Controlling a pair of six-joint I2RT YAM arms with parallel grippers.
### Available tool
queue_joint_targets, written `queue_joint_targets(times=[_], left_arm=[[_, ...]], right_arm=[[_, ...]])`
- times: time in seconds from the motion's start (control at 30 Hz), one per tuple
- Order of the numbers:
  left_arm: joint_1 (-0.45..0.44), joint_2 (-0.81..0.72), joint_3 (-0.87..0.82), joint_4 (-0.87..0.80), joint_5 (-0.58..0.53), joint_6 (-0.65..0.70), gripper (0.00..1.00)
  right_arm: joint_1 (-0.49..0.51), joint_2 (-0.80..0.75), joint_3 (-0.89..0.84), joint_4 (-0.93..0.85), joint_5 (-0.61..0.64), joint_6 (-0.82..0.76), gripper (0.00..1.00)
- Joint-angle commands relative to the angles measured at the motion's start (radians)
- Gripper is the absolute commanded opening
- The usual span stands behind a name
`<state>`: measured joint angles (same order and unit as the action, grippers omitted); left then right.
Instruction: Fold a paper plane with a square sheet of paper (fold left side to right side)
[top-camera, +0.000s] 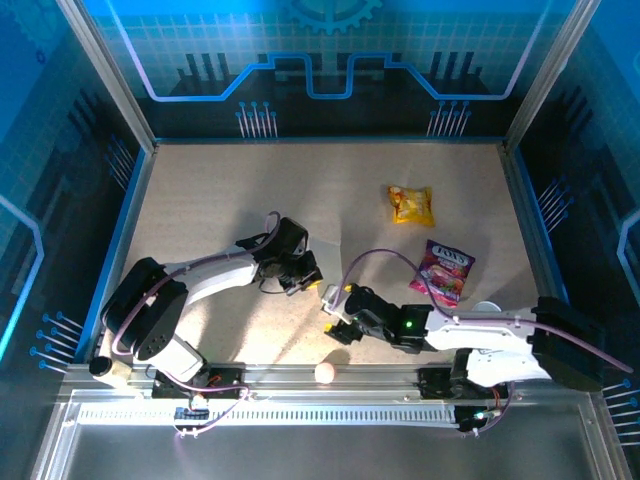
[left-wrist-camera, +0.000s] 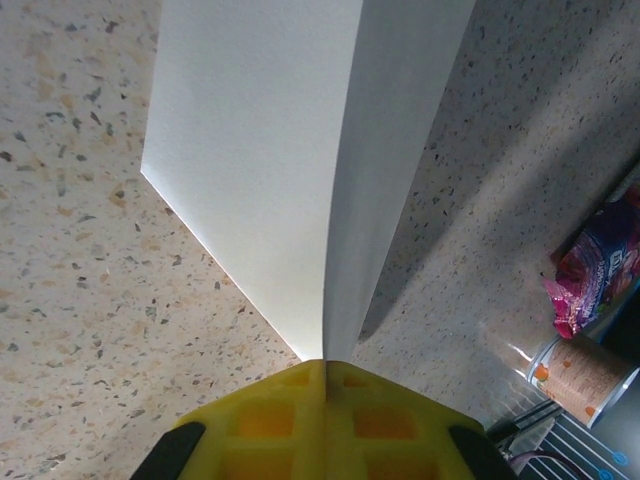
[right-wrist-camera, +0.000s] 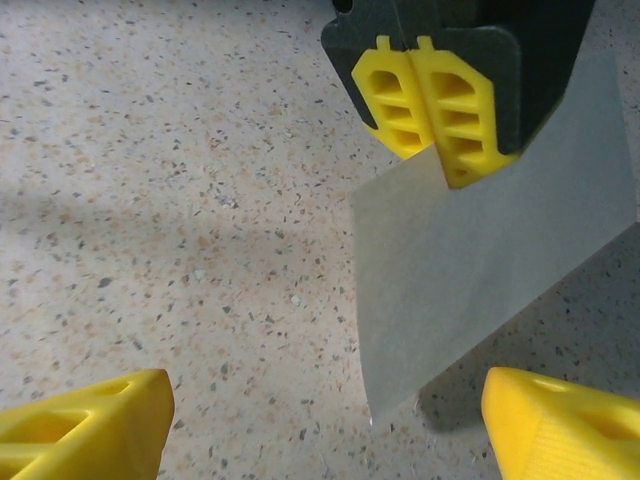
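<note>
The square sheet of paper (left-wrist-camera: 260, 150) is white and folded along one crease, and it stands up off the table. My left gripper (left-wrist-camera: 324, 365) is shut on its creased edge, with both layers running away from the yellow fingers. From above, the sheet (top-camera: 328, 258) looks grey beside the left gripper (top-camera: 308, 272). In the right wrist view the left gripper (right-wrist-camera: 435, 115) pinches the top of the sheet (right-wrist-camera: 480, 270), whose lower corner hangs above the table. My right gripper (right-wrist-camera: 320, 430) is open, its fingertips (right-wrist-camera: 80, 430) wide apart, with the sheet's lower corner between them and untouched. From above, the right gripper (top-camera: 333, 305) sits just below the sheet.
A yellow snack packet (top-camera: 411, 205) lies at the back right. A pink wrapper (top-camera: 445, 270) lies right of the sheet, beside a cup (left-wrist-camera: 580, 375). A small pale ball (top-camera: 325, 373) rests at the near edge. Blue walls enclose the speckled table (top-camera: 220, 200).
</note>
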<state>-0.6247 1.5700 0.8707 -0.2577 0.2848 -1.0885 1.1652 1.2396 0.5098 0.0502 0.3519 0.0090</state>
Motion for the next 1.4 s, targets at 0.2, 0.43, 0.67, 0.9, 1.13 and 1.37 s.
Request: queue_joint_targets(times=[0.2,0.43,0.67,0.9,1.13,1.37], left_arm=[[-0.018,0.007,0.030,-0.025,-0.017,-0.028,0.02],[-0.021,0.004,0.021,-0.020,-0.018,-0.030,0.03],[-0.021,0.002,0.016,-0.016,-0.013,-0.031,0.06],[-0.011,-0.036,0.010,-0.034,-0.029,-0.012,0.23],[0.078,-0.186,-0.024,-0.070,-0.019,0.116,0.47],[0.137,-0.204,0.007,-0.083,0.031,0.267,0.36]], right_arm=[[-0.001,0.148,0.081,0.181,0.082,-0.017,0.78],[-0.033,0.156,0.090,0.195,0.081,-0.013,0.67],[-0.055,0.162,0.101,0.170,0.038,-0.005,0.34],[-0.081,0.129,0.077,0.131,-0.008,0.043,0.01],[-0.136,0.045,0.014,0.126,-0.149,0.127,0.00],[-0.217,0.009,-0.047,0.174,-0.353,0.238,0.00]])
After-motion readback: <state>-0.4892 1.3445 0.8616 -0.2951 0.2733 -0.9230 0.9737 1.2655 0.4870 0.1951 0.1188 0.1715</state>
